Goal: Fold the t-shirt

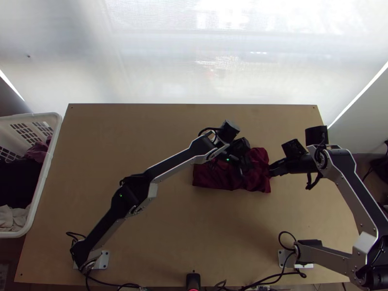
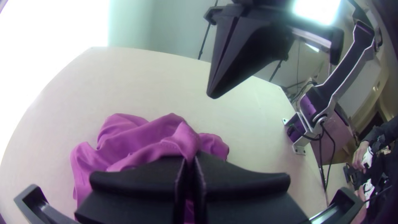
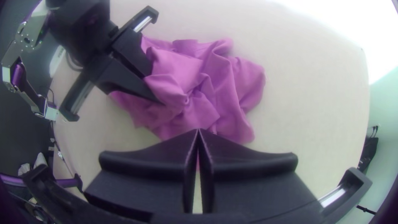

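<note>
One bunched t-shirt (image 1: 208, 178) is seen from the top view on the tabletop (image 1: 145, 126), right of a white basket (image 1: 48, 160). By the left wrist view, a raised fold is revealed, pinched in the left claw (image 1: 242, 170); the right claw (image 1: 271, 172), closed and empty, is held apart.

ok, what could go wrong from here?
Shirt is bunched, and the left pincer is clamped on a crumpled bit, so a pull may drag the whole heap rather than make a fold.
Right pincer is shut and holding nothing; unless it opens first, it'd probably just push cloth.
The pincers are close together, so they could bump.
</note>
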### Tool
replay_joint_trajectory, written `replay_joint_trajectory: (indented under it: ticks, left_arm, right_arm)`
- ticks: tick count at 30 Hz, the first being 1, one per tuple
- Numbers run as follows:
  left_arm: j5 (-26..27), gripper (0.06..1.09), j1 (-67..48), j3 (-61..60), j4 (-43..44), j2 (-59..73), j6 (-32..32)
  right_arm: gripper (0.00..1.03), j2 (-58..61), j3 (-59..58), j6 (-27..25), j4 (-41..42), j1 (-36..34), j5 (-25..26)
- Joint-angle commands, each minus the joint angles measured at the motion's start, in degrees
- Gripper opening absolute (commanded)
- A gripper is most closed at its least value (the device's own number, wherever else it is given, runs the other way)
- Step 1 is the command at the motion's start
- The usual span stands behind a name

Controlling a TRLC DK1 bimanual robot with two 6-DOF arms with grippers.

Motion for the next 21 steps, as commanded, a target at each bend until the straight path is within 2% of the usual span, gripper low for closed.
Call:
replay_joint_trajectory:
  ticks: [1,3,7,12,14,21]
  left_arm:
    - [-2.8,0.12,-1.4,0.1,4.8,1.9,1.0]
    - [-3.3,0.20,-1.8,0.2,5.2,2.5,1.2]
    - [-5.1,0.54,-2.1,0.1,4.6,3.1,2.2]
    - [-6.5,0.81,-2.5,0.1,4.8,3.3,3.1]
    - [-6.6,1.04,-3.0,0.2,4.9,3.3,3.2]
    - [-9.8,1.04,-3.7,1.2,6.3,2.7,2.9]
  right_arm:
    - [0.03,-2.8,-2.2,0.0,-0.2,-0.3,0.1]
    - [0.03,-3.4,-2.7,0.0,-0.2,-0.3,0.2]
    - [0.03,-4.2,-3.1,0.2,-0.2,-0.3,0.2]
    - [0.03,-4.5,-3.1,0.7,-0.2,-0.3,0.2]
    - [0.03,-4.6,-3.0,0.7,-0.2,-0.3,0.2]
    - [0.03,-6.9,-2.9,1.1,-0.6,-0.2,0.2]
